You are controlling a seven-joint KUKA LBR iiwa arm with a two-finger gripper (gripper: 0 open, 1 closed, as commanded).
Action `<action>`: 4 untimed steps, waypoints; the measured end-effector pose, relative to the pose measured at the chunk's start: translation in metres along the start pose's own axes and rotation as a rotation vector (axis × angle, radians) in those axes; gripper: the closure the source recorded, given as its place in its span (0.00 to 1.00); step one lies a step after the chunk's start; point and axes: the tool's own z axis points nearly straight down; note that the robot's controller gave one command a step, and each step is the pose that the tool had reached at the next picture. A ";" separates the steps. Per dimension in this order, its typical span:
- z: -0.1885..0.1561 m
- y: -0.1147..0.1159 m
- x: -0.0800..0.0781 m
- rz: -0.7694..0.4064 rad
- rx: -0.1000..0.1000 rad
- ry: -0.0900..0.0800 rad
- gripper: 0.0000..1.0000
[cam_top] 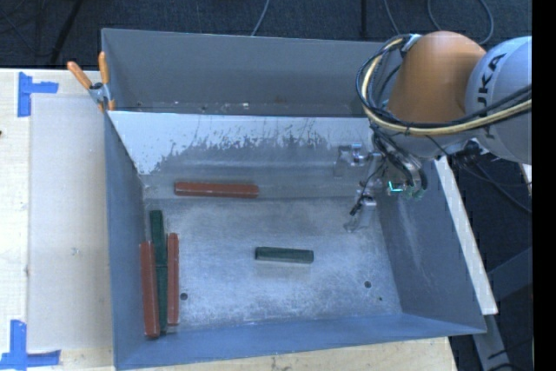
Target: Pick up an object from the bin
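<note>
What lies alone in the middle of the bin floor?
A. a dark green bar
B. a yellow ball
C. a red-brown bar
A: a dark green bar lies flat mid-floor, apart from the red-brown bar by the back wall and the bars along the left wall; the end effector hangs off to its right.

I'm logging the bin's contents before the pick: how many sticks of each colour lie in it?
Reddish-brown flat sticks: 3
Dark green flat sticks: 3
Total: 6
</note>
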 end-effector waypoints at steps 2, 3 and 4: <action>0.086 0.072 0.027 -0.063 0.000 -0.012 1.00; -0.009 0.103 -0.003 -0.550 0.003 -0.015 1.00; -0.093 0.106 0.011 -0.552 0.004 -0.017 1.00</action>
